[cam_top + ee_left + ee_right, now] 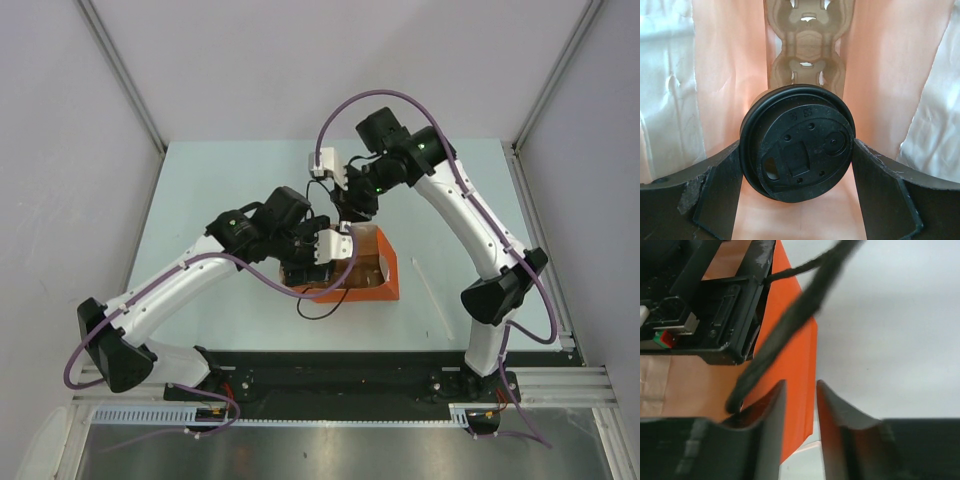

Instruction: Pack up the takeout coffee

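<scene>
A pale green table [200, 200] fills a booth with plain grey-white walls [60, 100] and slim metal posts [120, 70] at the corners. A black rail [340, 365] carries both arm bases along the near edge, and a sheet of bare metal [350, 450] lies in front of it.

Near the middle of the table stands an orange bag [385, 280], mouth open. The left gripper [797, 145] reaches down into it and grips the coffee cup [800, 150]. One finger touches each side of the cup's black lid [790, 170], and the paper body is hidden beneath the lid. The cup sits inside the bag, between its glowing orange walls and above a moulded pulp carrier [807, 45] at the bottom.

The right gripper [800, 385] is at the bag's far rim. Its jaws stand close together with the orange wall between them, but it is not clear whether they pinch it. A black cord handle [790, 325] crosses in front of this rim.
</scene>
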Controlling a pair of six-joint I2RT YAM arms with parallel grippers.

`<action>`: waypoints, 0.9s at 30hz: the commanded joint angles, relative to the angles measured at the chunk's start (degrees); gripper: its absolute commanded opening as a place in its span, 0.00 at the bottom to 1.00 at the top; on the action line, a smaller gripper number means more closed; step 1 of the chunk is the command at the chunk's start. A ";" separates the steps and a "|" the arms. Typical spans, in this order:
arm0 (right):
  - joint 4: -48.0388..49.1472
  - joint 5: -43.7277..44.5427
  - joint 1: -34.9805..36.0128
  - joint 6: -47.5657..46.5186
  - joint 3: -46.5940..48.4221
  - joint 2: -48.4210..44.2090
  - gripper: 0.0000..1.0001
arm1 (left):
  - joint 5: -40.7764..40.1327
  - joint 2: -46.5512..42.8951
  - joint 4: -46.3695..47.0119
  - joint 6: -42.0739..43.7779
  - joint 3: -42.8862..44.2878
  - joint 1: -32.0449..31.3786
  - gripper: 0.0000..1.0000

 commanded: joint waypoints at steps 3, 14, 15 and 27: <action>-9.01 -0.19 0.01 1.16 4.32 1.69 0.09 | 0.31 -0.02 0.98 0.43 2.22 -0.41 0.42; -9.01 1.75 -3.77 5.38 14.44 -0.31 0.35 | 0.31 0.15 0.81 0.61 2.93 -0.50 0.42; -8.93 1.57 -4.73 5.56 14.26 -1.02 0.47 | 0.22 0.24 0.63 0.70 3.01 -0.50 0.42; -8.93 2.01 -3.43 5.12 -0.65 -14.03 0.88 | 1.19 2.35 0.37 1.49 5.12 -0.59 0.42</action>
